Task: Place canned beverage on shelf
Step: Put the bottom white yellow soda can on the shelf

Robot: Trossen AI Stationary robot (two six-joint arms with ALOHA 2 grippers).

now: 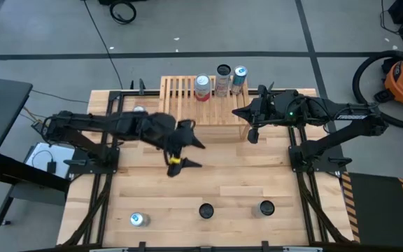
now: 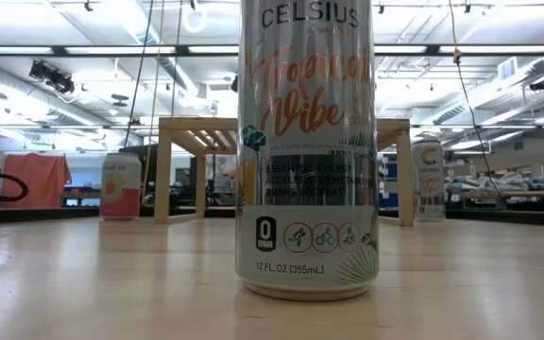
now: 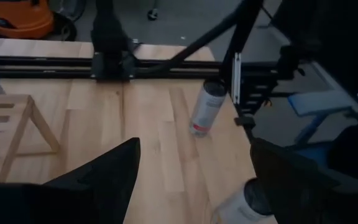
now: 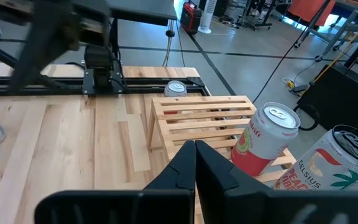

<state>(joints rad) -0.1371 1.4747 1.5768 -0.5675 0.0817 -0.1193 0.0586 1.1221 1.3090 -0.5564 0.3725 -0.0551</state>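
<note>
The light wooden shelf (image 1: pixel 187 105) stands at the table's far middle, with three cans (image 1: pixel 202 87) upright on the right part of its slatted top. It also shows in the right wrist view (image 4: pixel 197 115) and in the low view (image 2: pixel 182 132). My left gripper (image 1: pixel 199 155) is open and empty, just near of the shelf; its fingers stand wide apart in the left wrist view (image 3: pixel 194 168). My right gripper (image 1: pixel 238 112) is shut and empty at the shelf's right end, beside the cans (image 4: pixel 266 140).
Three cans stand along the near edge (image 1: pixel 139 220), (image 1: pixel 206 211), (image 1: pixel 265 208). The middle one fills the low view (image 2: pixel 310 151). Another can (image 1: pixel 139 109) stands left of the shelf. The boards between the shelf and the near cans are bare.
</note>
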